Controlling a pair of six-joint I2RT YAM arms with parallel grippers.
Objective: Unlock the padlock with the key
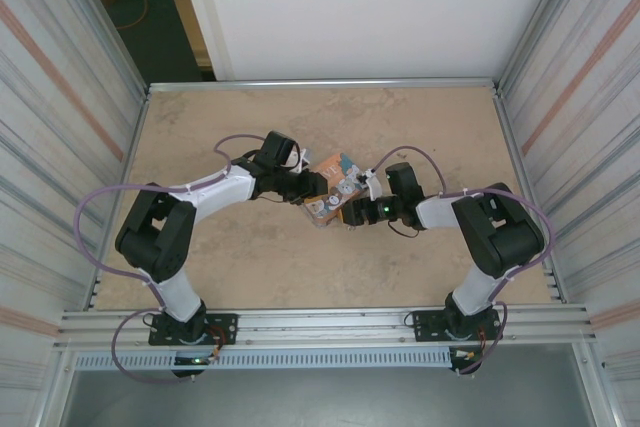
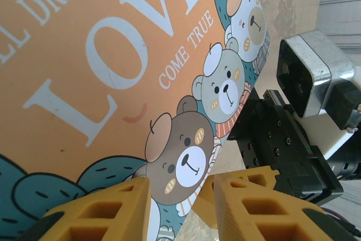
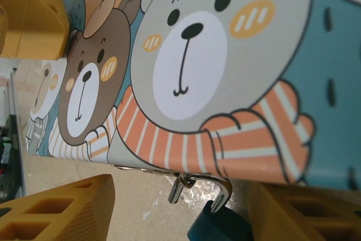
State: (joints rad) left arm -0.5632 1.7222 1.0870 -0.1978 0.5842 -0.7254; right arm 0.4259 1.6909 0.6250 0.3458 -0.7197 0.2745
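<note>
Padlock (image 3: 219,225): you see a small dark blue body, cut off by the frame's bottom edge.
Shackle (image 3: 228,187): silvery, looped through the metal hasp (image 3: 179,187).
Place: hanging just under the tin's (image 3: 225,55) lower edge.
Lock state: you can't tell.

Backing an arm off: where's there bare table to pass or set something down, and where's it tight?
Bare: the far strip of table between the tin and the back wall, and the near strip between it and the front rail. Tight: the middle, where the left gripper and right gripper flank the tin, padlock at its edge.
</note>
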